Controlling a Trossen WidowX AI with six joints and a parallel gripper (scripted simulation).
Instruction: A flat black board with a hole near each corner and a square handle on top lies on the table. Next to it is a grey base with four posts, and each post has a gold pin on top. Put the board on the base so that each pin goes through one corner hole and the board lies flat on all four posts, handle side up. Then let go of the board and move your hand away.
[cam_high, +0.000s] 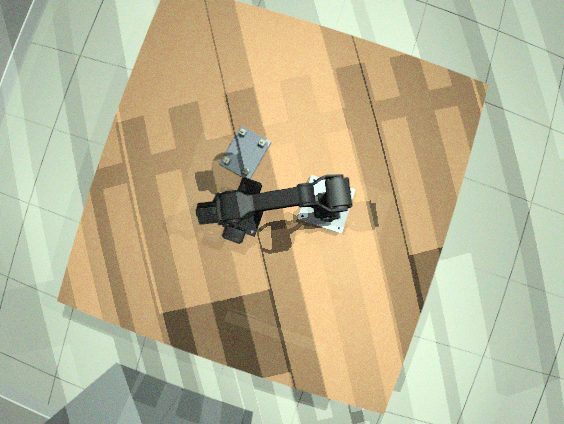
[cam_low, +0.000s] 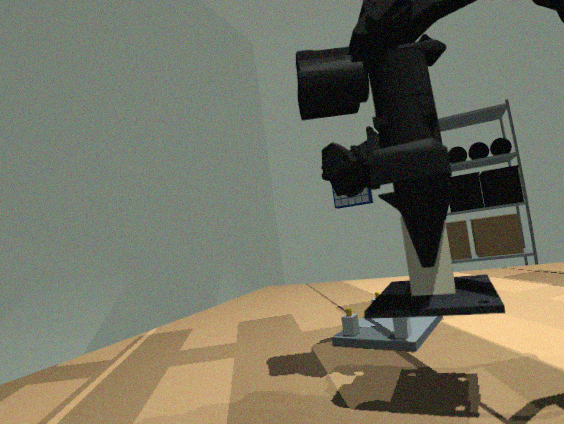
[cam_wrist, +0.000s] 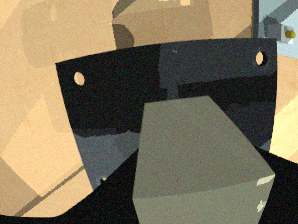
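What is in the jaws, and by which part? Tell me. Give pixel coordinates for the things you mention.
The black board (cam_high: 257, 218) (cam_low: 480, 295) (cam_wrist: 115, 95), held off the table by the square handle (cam_low: 434, 285) (cam_wrist: 192, 145) standing on its top.

Base (cam_high: 248, 151) (cam_low: 376, 340) (cam_wrist: 291, 47) top blocked by posts w/ pins (cam_high: 261, 143) (cam_low: 349, 312) (cam_wrist: 289, 34).

Top view high overhead, exterior low at table height, wrist close above the board (cam_high: 257, 220) (cam_low: 390, 302) (cam_wrist: 115, 95); base (cam_high: 250, 152) (cam_low: 370, 340) (cam_wrist: 280, 47) in all.

wood-brown tabletop (cam_high: 300, 280) (cam_low: 190, 400) (cam_wrist: 30, 125), darker stripes
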